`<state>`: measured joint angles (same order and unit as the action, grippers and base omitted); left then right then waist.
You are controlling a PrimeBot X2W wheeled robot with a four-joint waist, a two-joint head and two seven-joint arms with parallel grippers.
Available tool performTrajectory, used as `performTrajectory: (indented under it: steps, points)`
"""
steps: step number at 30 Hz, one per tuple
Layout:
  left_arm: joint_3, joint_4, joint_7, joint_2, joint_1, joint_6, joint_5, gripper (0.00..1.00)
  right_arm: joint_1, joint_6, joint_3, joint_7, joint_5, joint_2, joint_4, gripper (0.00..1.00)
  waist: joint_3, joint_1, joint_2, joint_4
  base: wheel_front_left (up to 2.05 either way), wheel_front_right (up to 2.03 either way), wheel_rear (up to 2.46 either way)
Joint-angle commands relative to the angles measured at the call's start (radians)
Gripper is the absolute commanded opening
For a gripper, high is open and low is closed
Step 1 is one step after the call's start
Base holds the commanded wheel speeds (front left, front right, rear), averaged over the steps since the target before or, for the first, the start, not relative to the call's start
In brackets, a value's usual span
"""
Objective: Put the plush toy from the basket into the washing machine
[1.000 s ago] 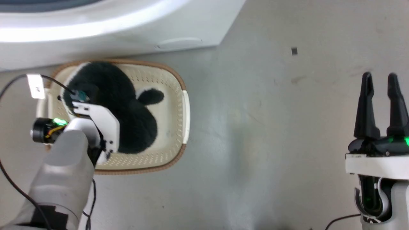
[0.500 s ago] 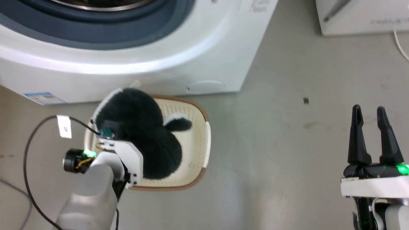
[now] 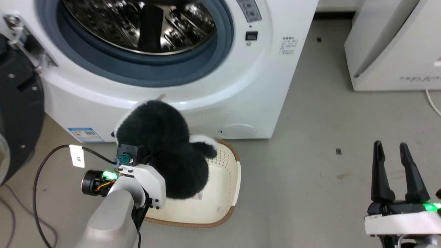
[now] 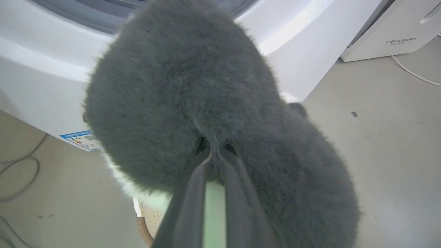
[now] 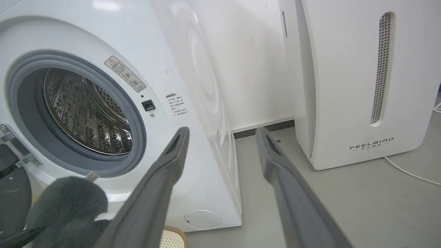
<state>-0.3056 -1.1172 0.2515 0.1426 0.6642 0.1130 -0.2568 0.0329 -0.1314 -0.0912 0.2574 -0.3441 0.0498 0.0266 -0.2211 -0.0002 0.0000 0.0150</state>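
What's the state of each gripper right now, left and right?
Left gripper: closed, pinching the fur of the plush toy.
Right gripper: open, holding nothing.

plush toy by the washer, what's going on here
The robot's left gripper is shut on the plush toy, holding it by its fur above the basket, right in front of the washing machine. The machine's door is open, and the toy is not yet in the drum. The right gripper is open and idle over the floor.
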Motion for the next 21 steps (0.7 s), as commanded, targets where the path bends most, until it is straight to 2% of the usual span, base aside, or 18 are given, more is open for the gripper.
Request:
performTrajectory:
  steps: [1,10,21]
  points:
    - [0.005,0.027,0.010,0.006,-0.017,-0.008,-0.002,0.00,-0.014,0.001,0.000,0.004,0.001,0.000,-0.002,1.00,0.021,0.0002,0.0000,-0.009,0.00,0.00,0.00]
    - [0.036,0.229,0.010,0.017,-0.107,-0.037,0.012,0.00,-0.049,0.001,0.004,0.004,-0.001,0.000,-0.004,1.00,0.072,0.0002,0.0000,-0.025,0.00,0.00,0.00]
    - [0.082,0.360,0.010,0.032,-0.108,-0.059,0.030,0.00,-0.040,0.001,0.010,0.004,-0.008,0.000,0.002,1.00,0.059,0.0002,0.0000,-0.015,0.00,0.00,0.00]
